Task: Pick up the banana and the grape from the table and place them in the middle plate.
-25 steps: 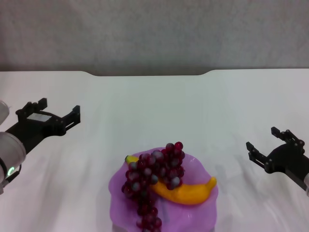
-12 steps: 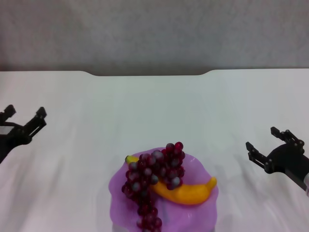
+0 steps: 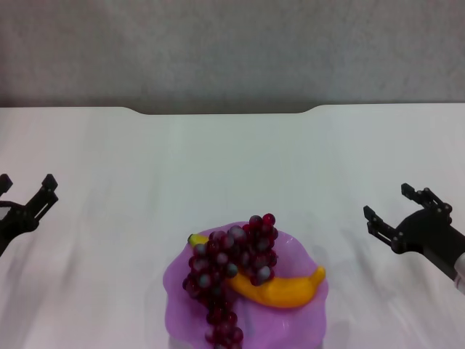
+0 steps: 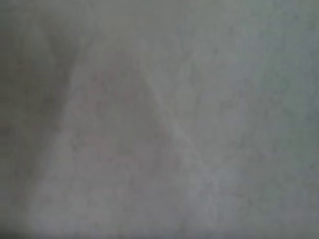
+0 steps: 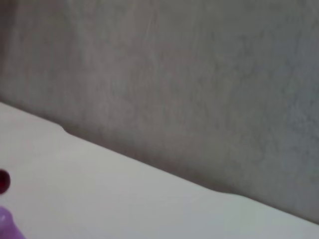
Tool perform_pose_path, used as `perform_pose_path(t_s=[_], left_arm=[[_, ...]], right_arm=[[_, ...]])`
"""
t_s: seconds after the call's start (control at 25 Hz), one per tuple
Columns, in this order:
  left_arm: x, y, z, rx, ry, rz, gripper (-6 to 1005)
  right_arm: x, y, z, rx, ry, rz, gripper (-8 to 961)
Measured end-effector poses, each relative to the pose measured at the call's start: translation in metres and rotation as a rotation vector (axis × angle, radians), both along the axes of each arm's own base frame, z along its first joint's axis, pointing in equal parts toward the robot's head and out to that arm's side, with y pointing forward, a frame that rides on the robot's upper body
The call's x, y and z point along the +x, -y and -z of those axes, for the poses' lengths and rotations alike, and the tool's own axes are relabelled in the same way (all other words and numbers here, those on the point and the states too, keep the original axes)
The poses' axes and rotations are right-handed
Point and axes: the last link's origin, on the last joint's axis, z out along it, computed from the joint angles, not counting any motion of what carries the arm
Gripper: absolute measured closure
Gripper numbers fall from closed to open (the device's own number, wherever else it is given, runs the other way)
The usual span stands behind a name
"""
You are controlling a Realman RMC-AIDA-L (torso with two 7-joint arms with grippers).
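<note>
The purple scalloped middle plate [image 3: 290, 320] sits at the near middle of the white table [image 3: 232, 160]. The yellow banana [image 3: 287, 289] lies in it, and the dark red-purple grape bunch [image 3: 229, 262] lies over the banana's left part and trails to the plate's near rim. My left gripper [image 3: 25, 196] is open and empty at the far left edge of the head view. My right gripper [image 3: 392, 207] is open and empty to the right of the plate. The right wrist view shows one grape [image 5: 3, 181] and a bit of plate rim [image 5: 6, 224].
A grey wall [image 3: 232, 51] stands behind the table's notched far edge [image 3: 225, 111]. The left wrist view shows only a blurred pale surface.
My left gripper has drawn back to the left, from beside the plate's far left to the frame's edge. My right gripper has shifted slightly left and up. The fruit has not moved.
</note>
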Motion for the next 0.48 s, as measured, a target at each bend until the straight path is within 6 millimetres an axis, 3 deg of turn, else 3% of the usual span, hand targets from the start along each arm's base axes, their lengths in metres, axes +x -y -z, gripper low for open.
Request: perform_pose_path(t_s=[0.48], left_arm=[[-0.0056,0.0003,-0.004,0.024,0.034,-0.035,109]], right_arm=[[-0.0052,-0.0012,-0.0044,0.01,-0.072,-0.002,134]])
